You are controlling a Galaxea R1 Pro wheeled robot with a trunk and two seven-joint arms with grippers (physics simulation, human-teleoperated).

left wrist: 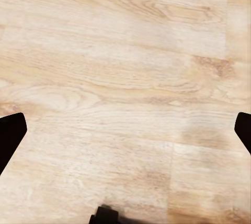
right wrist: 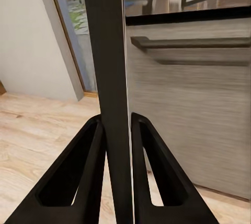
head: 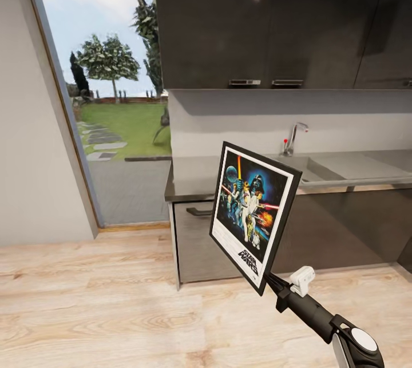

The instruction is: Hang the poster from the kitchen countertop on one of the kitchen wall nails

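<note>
I have the poster (head: 253,214) pinched edge-on in my right gripper (right wrist: 116,130), tilted above the wood floor (head: 86,311) before the countertop (head: 194,176): black frame, white border, colourful figures. My left gripper (left wrist: 125,135) hangs wide open, empty.

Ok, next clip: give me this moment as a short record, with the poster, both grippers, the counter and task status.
poster: off the counter, held up tilted in front of the cabinets
right gripper: shut on the poster's edge, one finger on each side
left gripper: open, pointing at the wooden floor
counter: steel top with sink and tap
status: poster picked up, not hung
</note>
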